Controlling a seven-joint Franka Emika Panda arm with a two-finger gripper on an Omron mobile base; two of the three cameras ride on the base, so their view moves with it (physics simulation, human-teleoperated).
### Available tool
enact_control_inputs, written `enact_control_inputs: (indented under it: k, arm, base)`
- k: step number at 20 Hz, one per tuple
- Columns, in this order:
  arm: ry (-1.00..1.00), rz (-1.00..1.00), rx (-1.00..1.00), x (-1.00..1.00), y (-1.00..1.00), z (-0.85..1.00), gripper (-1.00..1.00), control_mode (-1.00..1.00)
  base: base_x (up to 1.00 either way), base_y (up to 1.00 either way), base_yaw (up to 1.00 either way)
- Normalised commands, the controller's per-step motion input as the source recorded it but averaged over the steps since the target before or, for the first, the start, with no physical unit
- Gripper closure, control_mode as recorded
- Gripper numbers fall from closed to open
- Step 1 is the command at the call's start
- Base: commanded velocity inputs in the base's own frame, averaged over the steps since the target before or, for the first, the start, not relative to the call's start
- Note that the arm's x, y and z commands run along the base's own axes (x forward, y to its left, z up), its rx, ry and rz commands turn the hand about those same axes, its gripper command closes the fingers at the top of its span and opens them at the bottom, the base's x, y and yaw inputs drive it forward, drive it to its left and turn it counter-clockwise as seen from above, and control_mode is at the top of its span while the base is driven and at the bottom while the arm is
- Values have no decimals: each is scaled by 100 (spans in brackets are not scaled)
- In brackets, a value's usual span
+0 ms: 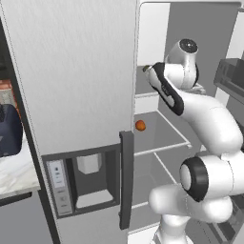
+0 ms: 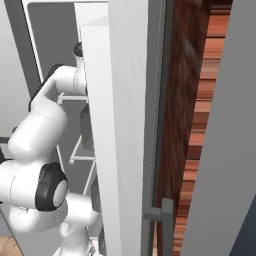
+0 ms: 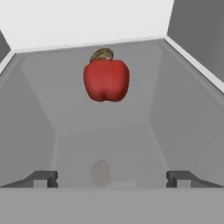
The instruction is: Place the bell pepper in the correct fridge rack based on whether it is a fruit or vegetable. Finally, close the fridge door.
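Sitting free on the fridge rack (image 3: 105, 144), the bell pepper (image 3: 106, 79) lies beyond the gripper (image 3: 112, 178), whose jaws are spread wide, gripping nothing. Best retreat straight from the pepper, clearing the shelf, before reaching for the fridge door (image 2: 125, 125).

Seen from the hand, the tool (image 3: 112, 179) is standing with its tips spread wide and nothing between them. Ahead, the bell pepper (image 3: 106, 80) is sitting at 12 o'clock on the fridge rack (image 3: 70, 109), leaving free shelf at 9 and 3 o'clock up to the grey side walls. In the left base view an orange fruit (image 1: 140, 125) is occupying the lower shelf, and the fridge door (image 1: 232, 76) is standing open at 3 o'clock.
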Motion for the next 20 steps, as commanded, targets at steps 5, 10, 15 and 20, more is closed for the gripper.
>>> enact_control_inputs:
  k: [5,10,15,20]
  arm:
    - [2,4,-11,-100,25,-2,-100,-100]
    - [0,0,-6,-100,7,-3,-100,-100]
    - [0,0,0,-87,0,-10,-100,-100]
    - [0,0,0,-49,1,-2,-100,-100]
  base:
    - [0,0,0]
    - [0,0,0]
    - [0,0,0]
    - [0,0,0]
